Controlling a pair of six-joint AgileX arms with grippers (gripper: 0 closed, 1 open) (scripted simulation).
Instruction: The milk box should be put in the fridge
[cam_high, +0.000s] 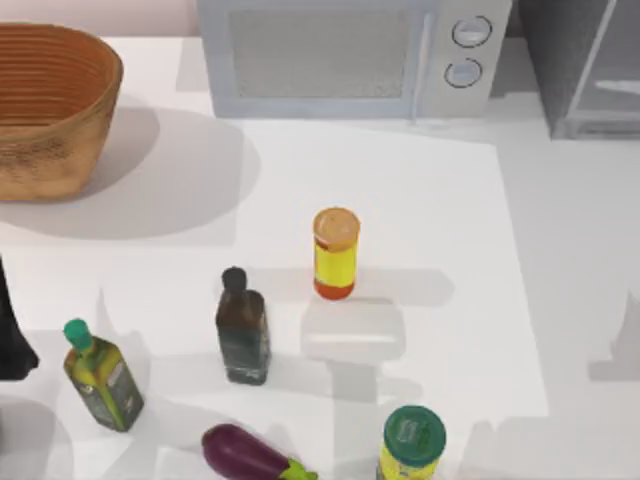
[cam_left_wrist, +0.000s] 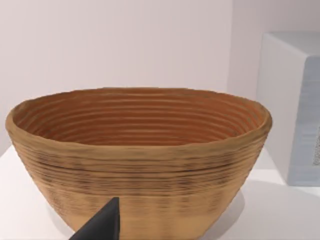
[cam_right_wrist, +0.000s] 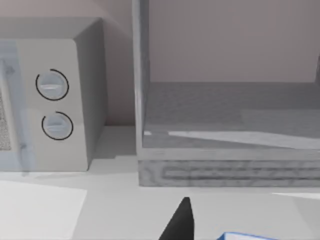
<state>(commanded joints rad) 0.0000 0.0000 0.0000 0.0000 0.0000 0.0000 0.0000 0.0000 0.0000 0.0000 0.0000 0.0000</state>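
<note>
The big grey fridge (cam_high: 560, 60) stands at the upper right of the top view, and its door looks open. Next to it sits the microwave (cam_high: 340, 55). On the right wrist view, the right claw (cam_right_wrist: 182, 222) faces the fridge's open inside. A thin blue edge shows just beside it, and I think that is the top of the milk box (cam_right_wrist: 245, 236).

I cannot tell how wide this claw is open, or if it has hold of the box. A milk box is likely light with thin, smooth walls. Hold two flat sides near the middle, gently, and keep it upright.

The left claw (cam_left_wrist: 102, 225) waits by the basket (cam_left_wrist: 140, 160).
</note>
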